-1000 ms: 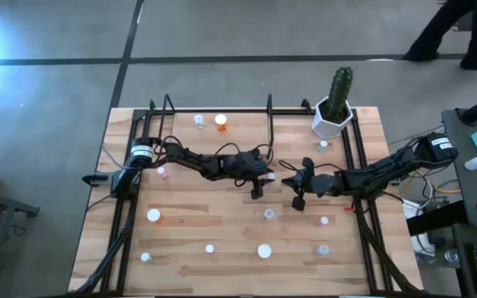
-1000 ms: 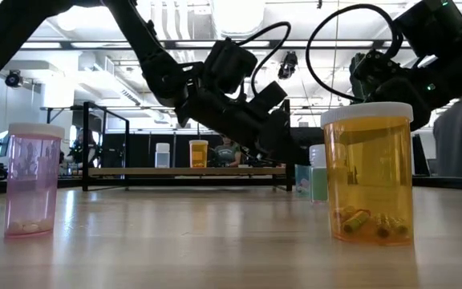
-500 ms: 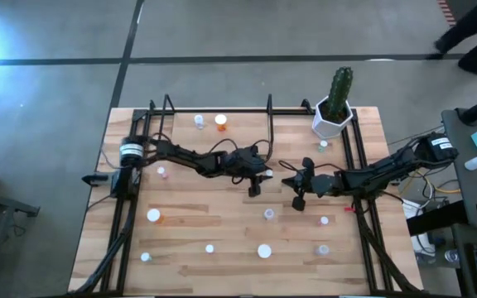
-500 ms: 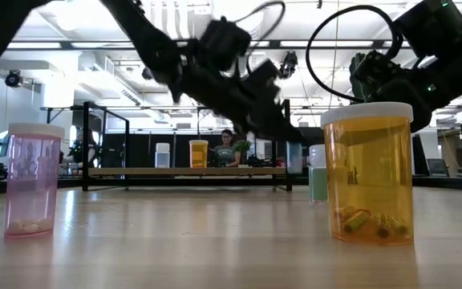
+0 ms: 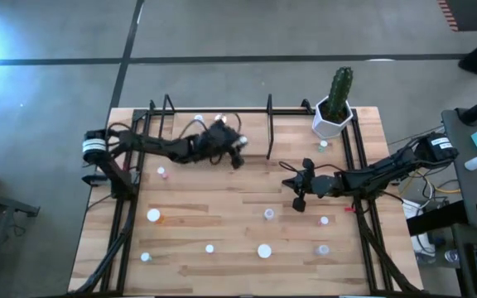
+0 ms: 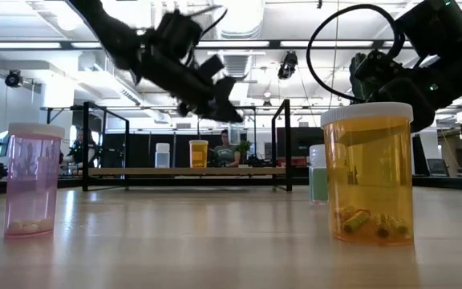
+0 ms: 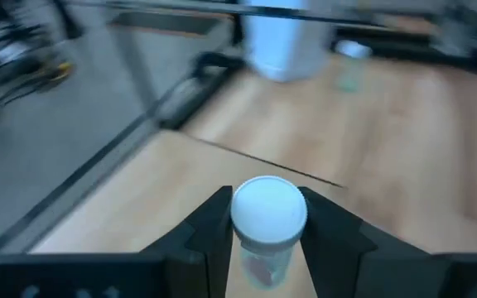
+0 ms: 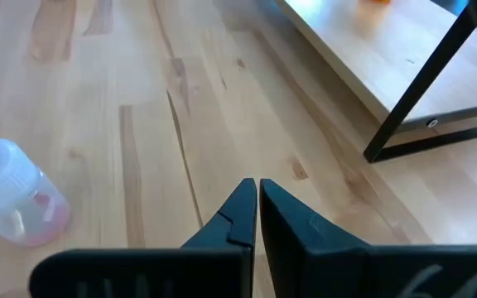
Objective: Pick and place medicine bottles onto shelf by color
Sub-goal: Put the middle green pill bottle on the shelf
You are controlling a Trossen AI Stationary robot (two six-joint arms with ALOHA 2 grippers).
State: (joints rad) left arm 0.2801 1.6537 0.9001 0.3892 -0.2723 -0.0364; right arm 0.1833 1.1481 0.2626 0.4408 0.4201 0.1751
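Observation:
My left gripper (image 5: pixel 238 157) hangs in the air by the shelf (image 5: pixel 255 124), a light-wood board in a black wire frame at the table's far edge. It is shut on a small bottle (image 7: pixel 269 217) with a white cap and something pinkish inside. A clear bottle (image 5: pixel 199 122) and an orange bottle (image 5: pixel 220 122) stand on the shelf. My right gripper (image 5: pixel 298 192) is shut and empty, low over the table right of centre. Other bottles stand about the table, among them a pink one (image 6: pixel 30 181) and an orange one (image 6: pixel 371 181) near the front. My left gripper pinches the bottle between its two fingers (image 7: pixel 209 228), one on each side of the body just under the white cap (image 7: pixel 269 207). The cap faces the wrist camera. The bottle is lifted clear of the table.
A white hexagonal pot with a green cactus (image 5: pixel 333 112) stands at the far right corner. Loose bottles stand at the near edge (image 5: pixel 264 251), near my right gripper (image 5: pixel 269 214) and at the left (image 5: pixel 153 216). Black frame rails (image 5: pixel 122 215) run along both table sides.
My left gripper has gone from the table's middle up and toward the far left, to the shelf, carrying the bottle lifted clear. My right gripper has kept still.

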